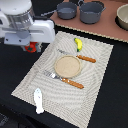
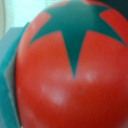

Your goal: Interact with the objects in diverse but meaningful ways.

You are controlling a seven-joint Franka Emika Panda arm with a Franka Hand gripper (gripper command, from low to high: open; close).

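A red tomato [image 2: 70, 75] with a green star-shaped top fills the wrist view, very close to the camera. In the exterior view the tomato [image 1: 31, 47] shows just under the white hand, and my gripper [image 1: 31, 47] is shut on it beside the striped mat's far left edge. A yellow banana [image 1: 78, 44] lies on the mat's far side. Near the mat's front corner lies a small white elongated piece [image 1: 38, 100]. Two dark grey pots [image 1: 66, 10] [image 1: 91, 11] stand on the wooden board at the back. My fingers are mostly hidden by the tomato.
A round wooden plate [image 1: 67, 65] sits mid-mat [image 1: 95, 85], with an orange-handled knife [image 1: 80, 57] behind it and an orange-handled fork [image 1: 67, 80] in front. A pale bowl [image 1: 123, 17] stands at the back right. A teal surface [image 2: 9, 70] edges the wrist view.
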